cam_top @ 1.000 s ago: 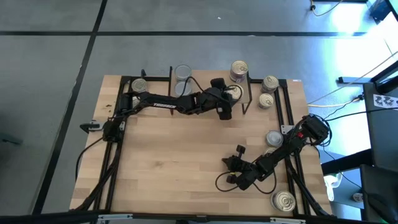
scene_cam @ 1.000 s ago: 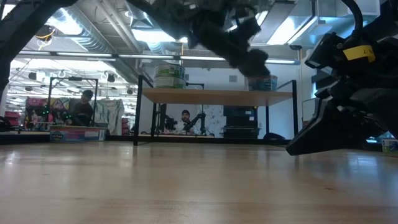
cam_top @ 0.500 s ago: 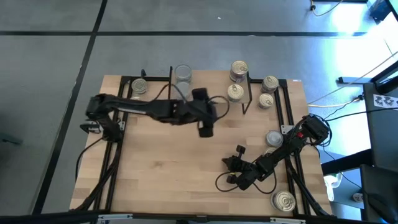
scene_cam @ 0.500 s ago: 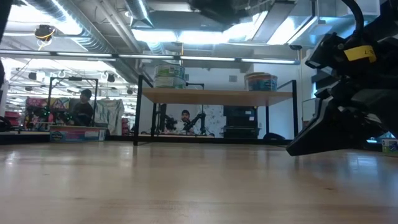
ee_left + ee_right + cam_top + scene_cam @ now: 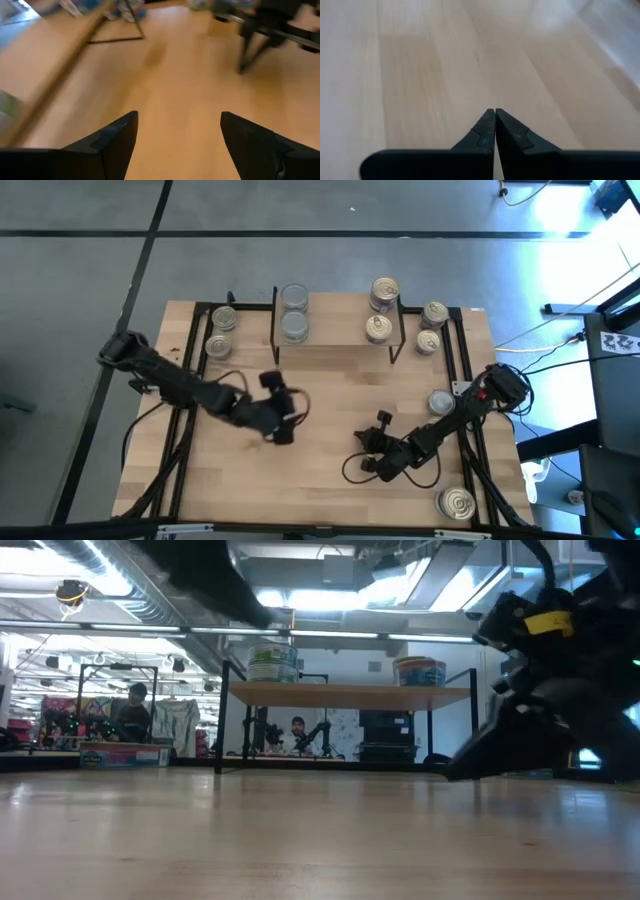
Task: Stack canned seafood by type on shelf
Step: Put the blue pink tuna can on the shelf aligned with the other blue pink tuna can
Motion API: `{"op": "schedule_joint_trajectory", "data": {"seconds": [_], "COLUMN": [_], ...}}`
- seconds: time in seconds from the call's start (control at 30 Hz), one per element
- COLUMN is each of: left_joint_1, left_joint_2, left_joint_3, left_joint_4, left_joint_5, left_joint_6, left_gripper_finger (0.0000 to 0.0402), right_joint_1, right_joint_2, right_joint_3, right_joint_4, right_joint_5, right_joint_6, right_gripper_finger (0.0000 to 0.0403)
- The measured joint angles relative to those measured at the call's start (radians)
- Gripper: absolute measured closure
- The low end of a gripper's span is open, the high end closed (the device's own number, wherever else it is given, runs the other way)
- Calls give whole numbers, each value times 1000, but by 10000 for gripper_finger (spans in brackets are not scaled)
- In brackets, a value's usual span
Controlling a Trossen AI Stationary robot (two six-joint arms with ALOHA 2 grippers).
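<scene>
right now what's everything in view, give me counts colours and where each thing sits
cans on shelf: four showing from above, two silver-grey at the left end, two gold-lidded at the right end; any stacked beneath cannot be counted
cans left of shelf: two, gold-lidded, on the table
cans right of shelf: two, gold-lidded, on the table
cans at right edge: three, one silver-grey by the right arm's base, one partly hidden under the right arm, one gold near the front corner
shelf: one, light wood on black legs, back of the table
table: one, light wood
people: two, in the room behind
left gripper: open, empty, above the table's left middle
right gripper: shut, empty, low over the front right
</scene>
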Motion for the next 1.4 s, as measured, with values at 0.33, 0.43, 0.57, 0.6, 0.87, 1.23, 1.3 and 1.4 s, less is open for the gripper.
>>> {"op": "schedule_joint_trajectory", "data": {"seconds": [0.33,0.43,0.57,0.6,0.87,1.23,1.3,1.4], "left_joint_1": [-158,-169,-173,-175,-192,-190,-190,-190], "left_joint_2": [-5,-5,-5,-4,-4,-4,-4,-4], "left_joint_3": [-335,-364,-380,-380,-380,-380,-380,-380], "left_joint_4": [531,544,540,540,550,550,550,550], "left_joint_5": [-111,-110,-109,-108,-107,-107,-107,-107], "left_joint_6": [-88,-121,-158,-159,-164,-161,-162,-161], "left_gripper_finger": [121,121,121,121,121,121,121,121], "right_joint_1": [-104,-160,-254,-280,-472,-648,-668,-688], "right_joint_2": [-113,-150,-172,-172,-173,-170,-168,-168], "right_joint_3": [216,308,418,444,545,571,571,571], "right_joint_4": [-372,-542,-718,-750,-825,-893,-894,-893], "right_joint_5": [28,50,81,89,105,49,25,24], "right_joint_6": [-210,-280,-410,-446,-699,-785,-781,-781], "right_gripper_finger": [388,388,388,388,388,388,388,388]}}
